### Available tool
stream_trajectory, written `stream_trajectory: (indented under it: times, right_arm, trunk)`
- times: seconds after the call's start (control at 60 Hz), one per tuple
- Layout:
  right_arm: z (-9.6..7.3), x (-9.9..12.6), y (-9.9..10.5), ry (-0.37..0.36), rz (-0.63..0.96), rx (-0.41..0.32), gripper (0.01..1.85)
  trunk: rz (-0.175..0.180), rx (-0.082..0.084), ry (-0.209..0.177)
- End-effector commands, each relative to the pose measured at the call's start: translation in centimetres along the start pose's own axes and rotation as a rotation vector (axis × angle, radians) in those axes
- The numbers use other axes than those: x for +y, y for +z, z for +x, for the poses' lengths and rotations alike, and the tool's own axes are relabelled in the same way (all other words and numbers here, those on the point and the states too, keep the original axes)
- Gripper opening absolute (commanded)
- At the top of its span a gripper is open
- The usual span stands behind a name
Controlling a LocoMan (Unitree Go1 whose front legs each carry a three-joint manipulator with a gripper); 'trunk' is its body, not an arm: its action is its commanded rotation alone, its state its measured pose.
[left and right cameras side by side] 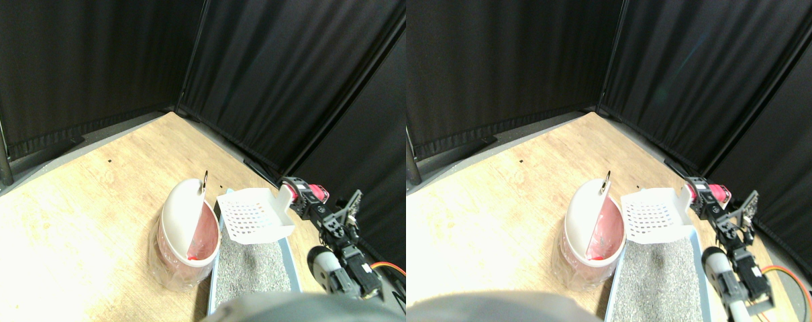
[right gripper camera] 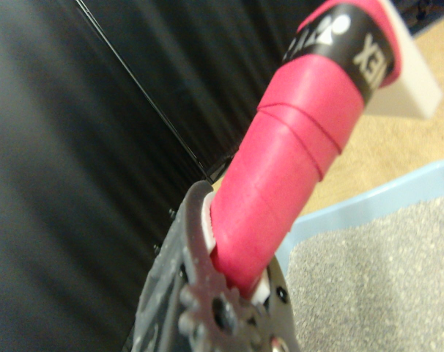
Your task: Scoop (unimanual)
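Above the far end of the blue litter tray (left and right cameras side by side: 290,253) we see the right gripper (left and right cameras side by side: 303,196) clenched on the pink-wrapped handle (right gripper camera: 280,176) of the white slotted scoop (left and right cameras side by side: 255,215), held raised beside the lidded bin (left and right cameras side by side: 188,231), presumably so litter sifts out before any tipping.

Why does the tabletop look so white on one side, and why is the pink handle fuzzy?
Stereo pair view: the wooden tabletop is washed out by bright light at the lower left, while the black curtains stay very dark. Wrist view: the pink wrapped handle sits too close to the camera, so it blurs; the grey litter looks soft too.
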Motion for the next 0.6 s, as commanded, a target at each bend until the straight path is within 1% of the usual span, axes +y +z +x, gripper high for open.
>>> stream_trajectory:
  times: [0.017, 0.067, 0.167, 0.233, 0.283, 0.417, 0.45, 0.567, 0.583, 0.6]
  right_arm:
    - [-0.2, -0.8, 0.2, -0.031, 0.025, -0.05, 0.05]
    - [-0.3, -1.3, -0.1, -0.019, 0.056, -0.079, 0.05]
    - [-0.5, -2.1, -0.5, -0.031, 0.118, -0.11, 0.05]
    - [-0.9, -2.7, -0.9, -0.075, 0.16, -0.126, 0.05]
    - [-1.3, -3.2, -1.2, -0.094, 0.179, -0.144, 0.05]
    - [-1.8, -4.1, -1.9, -0.101, 0.205, -0.179, 0.05]
    - [-1.9, -4.5, -2.3, -0.115, 0.226, -0.185, 0.05]
    - [-2.2, -5.3, -3.0, -0.146, 0.279, -0.217, 0.05]
    - [-2.4, -5.6, -3.4, -0.168, 0.297, -0.232, 0.05]
    - [-2.5, -5.7, -3.6, -0.171, 0.3, -0.235, 0.05]
  trunk:
    - [0.018, 0.006, -0.005]
    - [0.022, 0.011, -0.011]
    - [0.032, 0.017, -0.024]
    - [0.038, 0.017, -0.034]
    - [0.045, 0.023, -0.043]
    - [0.057, 0.028, -0.059]
    - [0.061, 0.028, -0.064]
    - [0.077, 0.039, -0.084]
    - [0.08, 0.041, -0.089]
    - [0.082, 0.042, -0.091]
